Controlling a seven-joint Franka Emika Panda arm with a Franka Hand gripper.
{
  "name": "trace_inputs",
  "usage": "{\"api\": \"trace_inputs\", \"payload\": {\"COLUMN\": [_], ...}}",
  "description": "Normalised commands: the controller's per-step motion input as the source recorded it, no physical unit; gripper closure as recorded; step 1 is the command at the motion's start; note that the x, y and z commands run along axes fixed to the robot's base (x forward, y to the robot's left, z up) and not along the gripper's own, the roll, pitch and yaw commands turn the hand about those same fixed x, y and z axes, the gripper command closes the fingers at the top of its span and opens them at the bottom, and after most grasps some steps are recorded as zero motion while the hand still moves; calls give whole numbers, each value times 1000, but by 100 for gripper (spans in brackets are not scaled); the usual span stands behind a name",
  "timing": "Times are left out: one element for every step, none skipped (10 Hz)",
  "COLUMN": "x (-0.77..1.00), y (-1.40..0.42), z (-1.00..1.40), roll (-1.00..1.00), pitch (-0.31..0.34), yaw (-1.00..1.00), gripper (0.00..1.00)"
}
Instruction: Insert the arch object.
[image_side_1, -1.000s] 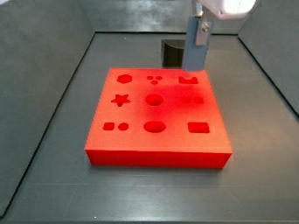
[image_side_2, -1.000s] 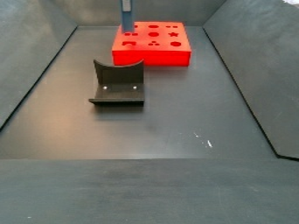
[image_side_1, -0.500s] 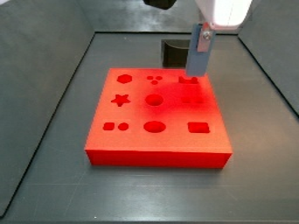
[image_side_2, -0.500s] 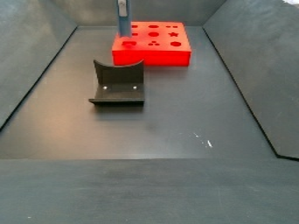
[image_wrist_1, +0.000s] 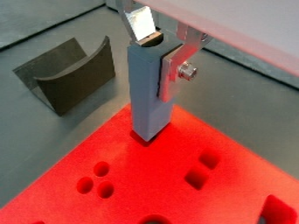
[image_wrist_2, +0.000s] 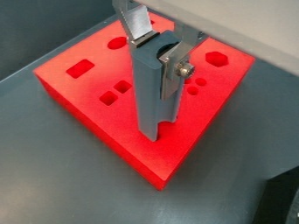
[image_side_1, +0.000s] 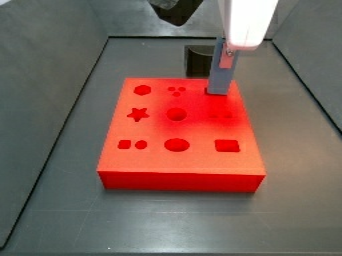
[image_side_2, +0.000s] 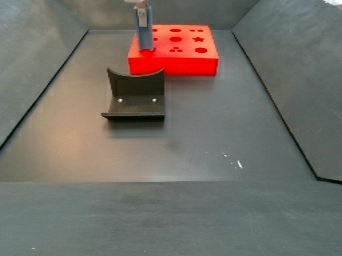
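Observation:
My gripper (image_wrist_1: 158, 52) is shut on the arch object (image_wrist_1: 149, 87), a tall grey-blue bar with a semicircular groove along one side. The silver fingers (image_wrist_2: 176, 70) clamp its upper end, and it hangs upright. Its lower end meets the red board (image_wrist_1: 152, 175) near one corner, among the shaped holes. I cannot tell how deep it sits in a hole. In both side views the gripper (image_side_1: 227, 45) (image_side_2: 139, 8) stands over the board's (image_side_1: 174, 175) (image_side_2: 174, 67) corner next to the fixture. The arch (image_wrist_2: 152, 96) shows in both wrist views.
The fixture (image_side_2: 134, 97), a dark L-shaped bracket on a base plate, stands on the grey floor close to the board; it also shows behind the board in a side view (image_side_1: 198, 58) and in a wrist view (image_wrist_1: 65, 74). Sloping bin walls (image_side_2: 40, 90) surround the floor.
My gripper has come down with the arch object. The bar's lower end has dropped to the board.

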Motion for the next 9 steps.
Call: {"api": "trace_inputs", "payload": {"x": [-14,0,0,0,0,0,0,-3,0], "y": [0,-74,-106,-163,-126,-23,0,91,140], "z": [-151,-131,-157,-140,-183,-237,-266,-251,-200], "roll": [0,0,0,0,0,-29,-94,-130,-127], "pitch": [0,0,-4,-31,-41,-60,-80,-86,-76], "yaw": [-46,0,20,169,197,203,231,283,257], "gripper": [100,100,100,100,100,100,100,100,100]}}
